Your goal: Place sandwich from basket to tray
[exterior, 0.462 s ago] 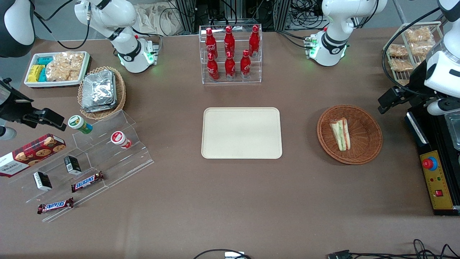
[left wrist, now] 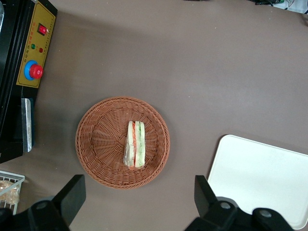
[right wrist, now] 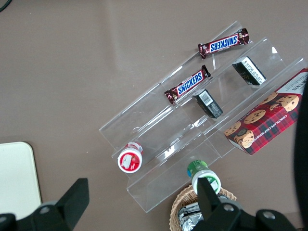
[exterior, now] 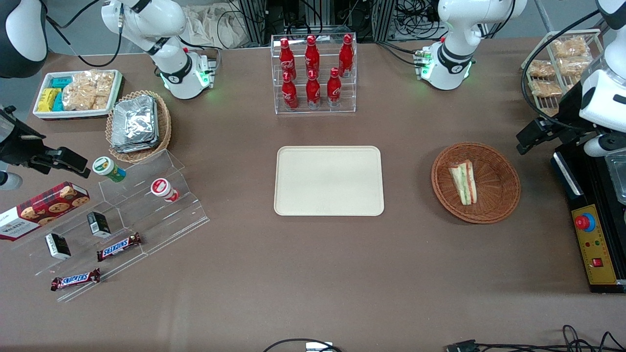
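Open pincer (left wrist: 137, 202), unmoved, high above basket (exterior: 499, 205); sandwich (exterior: 463, 182) lengthwise near-to-far, beside tray (exterior: 328, 208).

Sandwich (exterior: 463, 182) inside basket (exterior: 499, 205), on table (exterior: 313, 274) toward the working arm's end. Tray (exterior: 328, 180) beside basket, at table middle, nearer to front camera than bottle rack (exterior: 314, 73). Tool (left wrist: 139, 199) high above table, near basket, fingers wide apart.

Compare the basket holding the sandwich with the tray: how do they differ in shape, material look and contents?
The basket is round, dark-brown woven wicker; the tray is rectangular, smooth cream. The basket holds the sandwich; the tray holds nothing. Both rest on the table. The gripper is open, high above the basket.
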Action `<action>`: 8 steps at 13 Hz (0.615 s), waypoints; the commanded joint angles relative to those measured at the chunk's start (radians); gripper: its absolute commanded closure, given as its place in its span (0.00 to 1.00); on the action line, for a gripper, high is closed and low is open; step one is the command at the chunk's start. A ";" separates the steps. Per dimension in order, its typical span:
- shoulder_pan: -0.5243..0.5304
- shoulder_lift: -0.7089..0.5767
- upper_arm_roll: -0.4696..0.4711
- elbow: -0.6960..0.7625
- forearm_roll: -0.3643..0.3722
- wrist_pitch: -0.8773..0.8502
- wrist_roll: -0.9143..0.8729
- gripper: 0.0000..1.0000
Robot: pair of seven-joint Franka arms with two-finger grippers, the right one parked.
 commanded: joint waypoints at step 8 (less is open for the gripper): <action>-0.018 0.165 -0.006 0.003 0.061 -0.043 -0.032 0.00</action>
